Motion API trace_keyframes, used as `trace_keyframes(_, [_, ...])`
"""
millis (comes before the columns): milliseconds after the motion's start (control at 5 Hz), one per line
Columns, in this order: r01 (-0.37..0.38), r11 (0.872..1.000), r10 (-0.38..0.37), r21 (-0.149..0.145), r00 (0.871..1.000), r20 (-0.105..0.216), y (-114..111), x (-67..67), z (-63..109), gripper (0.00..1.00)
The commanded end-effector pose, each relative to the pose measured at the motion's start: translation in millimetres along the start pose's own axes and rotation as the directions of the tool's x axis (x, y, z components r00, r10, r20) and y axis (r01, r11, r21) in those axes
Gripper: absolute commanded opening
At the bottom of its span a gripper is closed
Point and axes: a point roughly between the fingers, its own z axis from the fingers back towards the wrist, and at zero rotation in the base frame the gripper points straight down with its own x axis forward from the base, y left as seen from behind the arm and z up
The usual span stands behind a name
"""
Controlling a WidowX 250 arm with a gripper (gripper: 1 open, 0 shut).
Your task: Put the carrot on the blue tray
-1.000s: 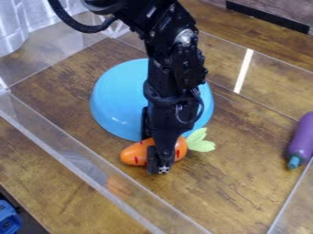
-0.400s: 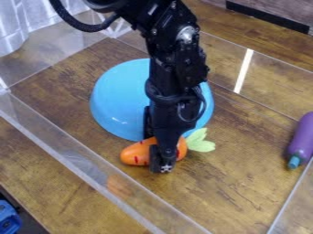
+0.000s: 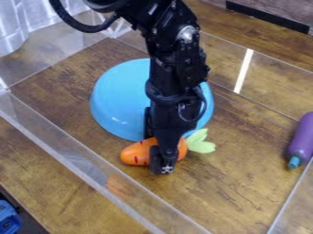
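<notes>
The orange carrot lies on the wooden table just in front of the blue tray, its light green leaves pointing right. My black gripper reaches straight down onto the carrot's middle, fingers on either side of it and low against the table. The fingers look closed around the carrot, which still rests on the wood. The arm hides the right part of the tray and the carrot's centre.
A purple eggplant-like toy lies at the right edge. Clear plastic walls fence the table on the left, front and back. A blue object sits outside at the bottom left corner.
</notes>
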Motion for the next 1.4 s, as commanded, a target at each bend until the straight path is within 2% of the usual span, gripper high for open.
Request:
trace_keyframes(0, [-0.018, 0.999, 0.016, 0.032, 0.999, 0.052, 11.9, 6.3, 12.7, 0.0])
trace_keyframes(1200, [-0.03, 0.999, 0.03, 0.011, 0.998, 0.058, 12.4, 8.1, 2.4, 0.0])
